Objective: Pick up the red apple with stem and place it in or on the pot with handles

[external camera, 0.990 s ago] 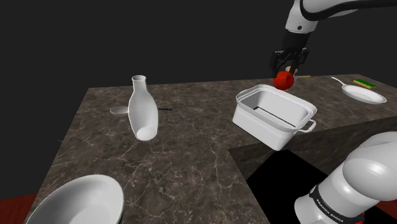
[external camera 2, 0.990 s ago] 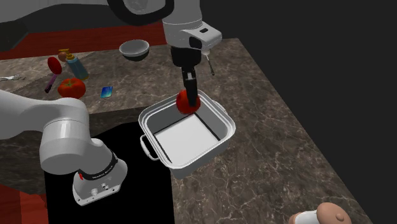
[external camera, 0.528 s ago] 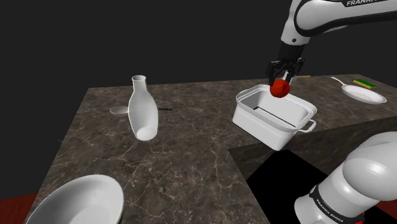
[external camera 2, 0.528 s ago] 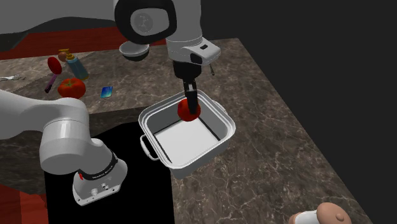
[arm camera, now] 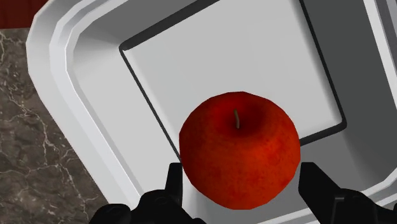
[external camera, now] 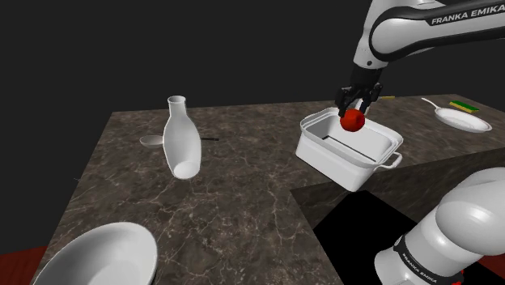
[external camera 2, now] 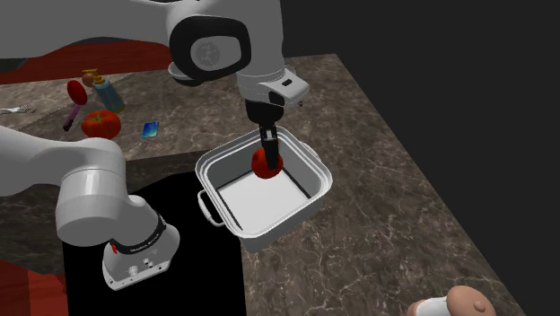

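The red apple (arm camera: 240,149), clamped between the jaws of the black gripper (arm camera: 242,179), hangs over the open white pot with handles (external camera 2: 318,172), toward twelve o'clock of its middle in the second exterior view, so the pick-up looks done and lowering and release are left.

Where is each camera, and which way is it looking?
Shoulder view: beside the stand, looking down across the counter; arm base lower right.
Second exterior view: high, looking down on the pot; arm base at left.
Wrist view: on the gripper, looking into the pot; black fingers show.
Shared: the red apple held over the pot.
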Tool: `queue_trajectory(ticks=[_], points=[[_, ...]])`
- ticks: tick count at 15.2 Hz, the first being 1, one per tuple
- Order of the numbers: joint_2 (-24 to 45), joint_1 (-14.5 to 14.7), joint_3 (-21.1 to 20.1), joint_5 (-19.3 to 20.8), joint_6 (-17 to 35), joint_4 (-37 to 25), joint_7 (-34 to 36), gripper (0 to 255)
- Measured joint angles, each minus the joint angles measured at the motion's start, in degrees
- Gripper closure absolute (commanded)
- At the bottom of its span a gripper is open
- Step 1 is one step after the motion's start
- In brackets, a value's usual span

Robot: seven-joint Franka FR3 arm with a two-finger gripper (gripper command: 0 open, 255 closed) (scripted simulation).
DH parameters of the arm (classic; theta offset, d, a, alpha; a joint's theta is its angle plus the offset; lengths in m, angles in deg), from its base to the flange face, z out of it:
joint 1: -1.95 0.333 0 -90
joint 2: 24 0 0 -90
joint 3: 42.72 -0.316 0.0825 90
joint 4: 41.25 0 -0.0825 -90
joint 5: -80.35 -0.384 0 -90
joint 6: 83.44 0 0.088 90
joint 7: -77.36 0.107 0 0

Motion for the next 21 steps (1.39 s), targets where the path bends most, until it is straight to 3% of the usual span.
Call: queue_trajectory(ticks=[3,4,10,15,21], points=[[0.01,0.0,0.0,0.0,0.05,0.03,0.01,255],[0.01,0.0,0.0,0.0,0.06,0.03,0.01,0],[0.01,0.0,0.0,0.0,0.06,0.03,0.01,0],[-0.88,0.36,-0.76,-0.71,-6.52,-5.67,-0.27,0],[-0.73,0.44,-0.93,-0.85,-7.39,-6.62,-0.21,0]])
